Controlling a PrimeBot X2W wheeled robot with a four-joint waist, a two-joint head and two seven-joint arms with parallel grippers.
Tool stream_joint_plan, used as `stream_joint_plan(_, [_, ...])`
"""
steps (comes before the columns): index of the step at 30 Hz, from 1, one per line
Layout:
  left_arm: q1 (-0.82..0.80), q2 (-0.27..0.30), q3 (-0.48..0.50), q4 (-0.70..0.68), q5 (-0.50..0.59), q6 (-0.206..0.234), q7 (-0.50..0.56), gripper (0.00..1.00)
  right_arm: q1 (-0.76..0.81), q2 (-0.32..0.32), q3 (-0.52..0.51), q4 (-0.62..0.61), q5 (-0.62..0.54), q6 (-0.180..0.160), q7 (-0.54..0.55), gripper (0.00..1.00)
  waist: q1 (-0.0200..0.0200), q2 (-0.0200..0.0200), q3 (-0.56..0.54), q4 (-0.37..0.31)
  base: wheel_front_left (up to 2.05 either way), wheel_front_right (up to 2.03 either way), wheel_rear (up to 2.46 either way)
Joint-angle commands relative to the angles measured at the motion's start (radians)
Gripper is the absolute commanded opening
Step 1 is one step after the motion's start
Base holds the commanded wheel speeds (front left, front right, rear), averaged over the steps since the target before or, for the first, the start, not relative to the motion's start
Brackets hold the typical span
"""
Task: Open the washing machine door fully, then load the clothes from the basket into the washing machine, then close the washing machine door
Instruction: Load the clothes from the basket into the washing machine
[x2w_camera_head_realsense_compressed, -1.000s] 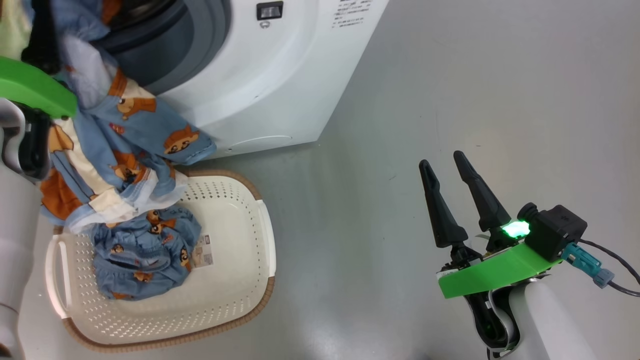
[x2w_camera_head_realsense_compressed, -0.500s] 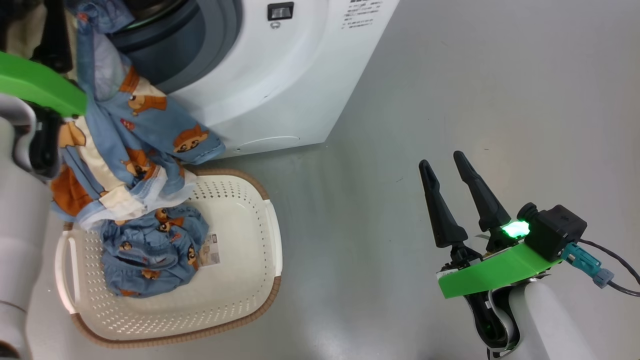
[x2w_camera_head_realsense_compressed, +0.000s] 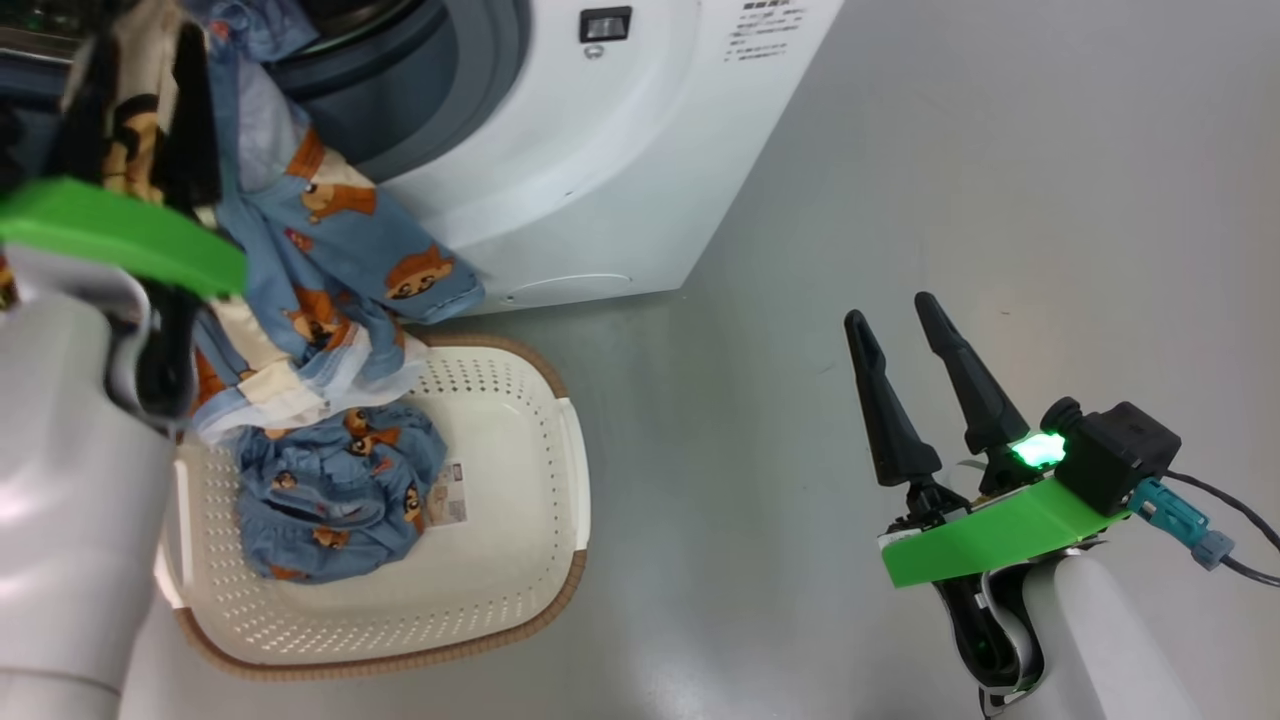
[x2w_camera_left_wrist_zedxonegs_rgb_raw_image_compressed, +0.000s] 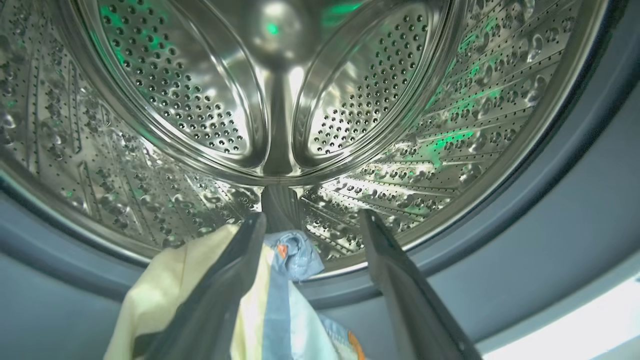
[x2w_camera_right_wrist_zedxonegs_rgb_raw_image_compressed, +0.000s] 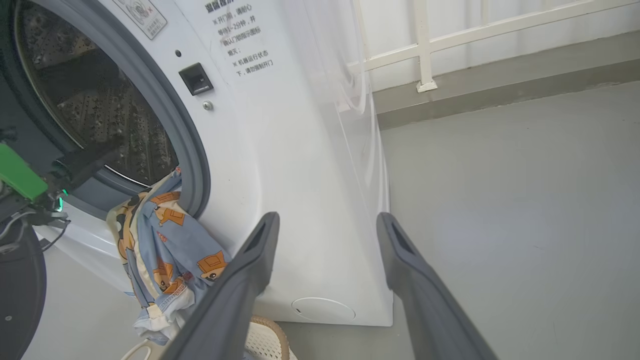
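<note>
Left jaws wide, clothes (x2w_camera_left_wrist_zedxonegs_rgb_raw_image_compressed: 290, 315) against one finger (x2w_camera_left_wrist_zedxonegs_rgb_raw_image_compressed: 220, 300); right jaws wide, empty.

Left end effector (x2w_camera_left_wrist_zedxonegs_rgb_raw_image_compressed: 312, 218) raised, jaws spread wide; right end effector (x2w_camera_head_realsense_compressed: 890, 312) held low, jaws parted, pointing forward.

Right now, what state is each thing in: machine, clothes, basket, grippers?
washing machine: mouth uncovered, drum visible.
basket: upright on the floor.
hanging garment: draped over the gasket lip, trailing down toward the basket.
blue garment: crumpled inside the basket.
left gripper: open at the drum mouth, cloth against one finger.
right gripper: open, empty.
</note>
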Motion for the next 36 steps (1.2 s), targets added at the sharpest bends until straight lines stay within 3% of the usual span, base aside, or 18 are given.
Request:
stream_joint_plan(1, [0.034,0.038,0.037,-0.046,0.025,-0.003,-0.005,1.00,0.005,0.005,0.011,-0.024,-0.008,0.002,-0.005,1.00,0.0000,0.0000,-0.002,0.009,0.00,0.00,0.00])
stream_joint_plan(36, [0.687,-0.017,0.304,-0.532,0.183,-0.003,-0.005,1.00,0.031,-0.016,-0.038,-0.043,-0.016,0.002,-0.005,1.00,0.0000,0.0000,-0.011,0.069,0.00,0.00,0.00])
